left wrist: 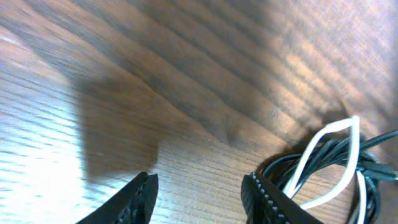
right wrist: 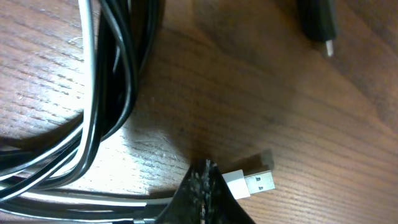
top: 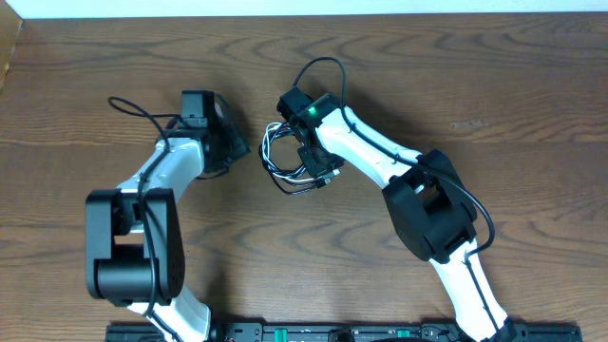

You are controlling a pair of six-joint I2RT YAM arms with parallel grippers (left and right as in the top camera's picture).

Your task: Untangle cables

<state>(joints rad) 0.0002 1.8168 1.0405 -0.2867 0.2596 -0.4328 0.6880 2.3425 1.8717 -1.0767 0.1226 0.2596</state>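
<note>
**Inspector:** What is obscured?

**Assessor:** Overhead, the right arm's wrist covers the right part of the cables (top: 282, 161), thin black and white cords in a loose coil, so neither plug can be seen clearly there. In the left wrist view the coil (left wrist: 336, 163) is cut off by the right and bottom edges. In the right wrist view a black moulded plug (right wrist: 317, 22) is cut off by the top edge and blurred.

**Inspector:** Position and orientation of the item?

**Assessor:** The coil lies on the brown wood-grain table (top: 456, 66), between the two grippers. It is roughly round, with no clear long axis. The white cord's flat metal-tipped plug (right wrist: 256, 182) lies flat, its long axis across the right wrist picture, tip to the right. The black plug's metal tip points down that picture.

**Inspector:** Arm poses and fingers?

**Assessor:** The left arm is folded at the elbow, with its forearm running up and right. The left gripper (left wrist: 199, 199) faces the coil from just beside it. Its fingers stand apart over bare wood, and I cannot tell whether it touches the cords. The right arm reaches up and left, its wrist bent over the coil. The right gripper (right wrist: 205, 183) has its fingers together, with the tip at the base of the white plug. I cannot tell whether the cord is pinched.
</note>
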